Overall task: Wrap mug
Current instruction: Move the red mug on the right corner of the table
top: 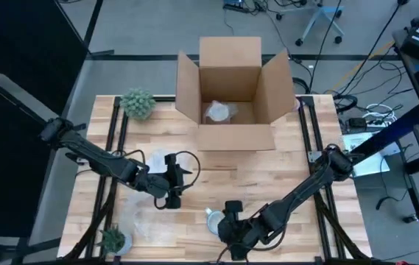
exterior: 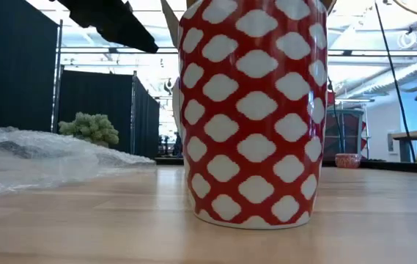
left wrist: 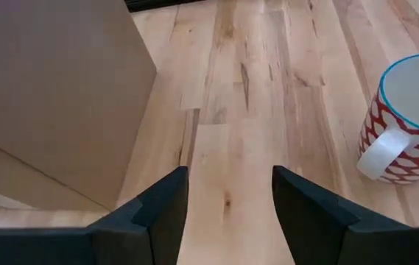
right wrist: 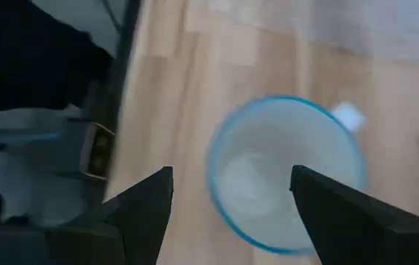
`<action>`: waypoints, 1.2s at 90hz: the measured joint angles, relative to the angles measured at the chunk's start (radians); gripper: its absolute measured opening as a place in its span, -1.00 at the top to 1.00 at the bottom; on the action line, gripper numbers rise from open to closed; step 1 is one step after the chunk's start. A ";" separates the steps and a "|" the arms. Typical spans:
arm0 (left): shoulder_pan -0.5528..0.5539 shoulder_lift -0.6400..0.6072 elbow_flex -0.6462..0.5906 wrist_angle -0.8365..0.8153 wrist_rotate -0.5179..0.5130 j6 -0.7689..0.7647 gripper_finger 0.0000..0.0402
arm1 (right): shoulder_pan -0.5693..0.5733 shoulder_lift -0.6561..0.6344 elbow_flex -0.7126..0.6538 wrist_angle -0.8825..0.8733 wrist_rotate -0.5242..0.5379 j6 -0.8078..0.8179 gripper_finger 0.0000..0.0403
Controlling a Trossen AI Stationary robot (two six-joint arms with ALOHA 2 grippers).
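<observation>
The mug (exterior: 252,110) is red with a white pattern, a white handle and a blue rim. It stands upright on its base on the wooden table, near the front edge (top: 213,219). My right gripper (right wrist: 231,213) hovers open above it and looks down into the mug's white inside (right wrist: 286,180); in the high view it is right beside the mug (top: 229,218). My left gripper (top: 174,193) is open over bare table left of the mug (left wrist: 408,125), with nothing between its fingers (left wrist: 230,206). Clear bubble wrap (exterior: 32,158) lies flat at the front left (top: 146,221).
An open cardboard box (top: 231,88) stands at the far middle with a clear wrapped bundle (top: 220,112) inside. A small green plant (top: 137,103) sits at the far left, another (top: 113,239) at the near left corner. Bare wood (top: 268,173) lies between box and mug.
</observation>
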 joint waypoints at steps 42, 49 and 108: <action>0.000 0.013 0.000 -0.025 0.000 0.001 0.11 | -0.033 0.090 0.000 0.006 -0.015 -0.020 -0.21; 0.000 0.028 0.000 -0.023 0.016 -0.001 0.11 | -0.034 0.108 0.000 0.007 -0.015 -0.032 -0.12; -0.013 0.078 0.001 -0.038 0.075 -0.080 0.11 | 0.037 0.085 -0.001 -0.170 -0.017 0.273 0.97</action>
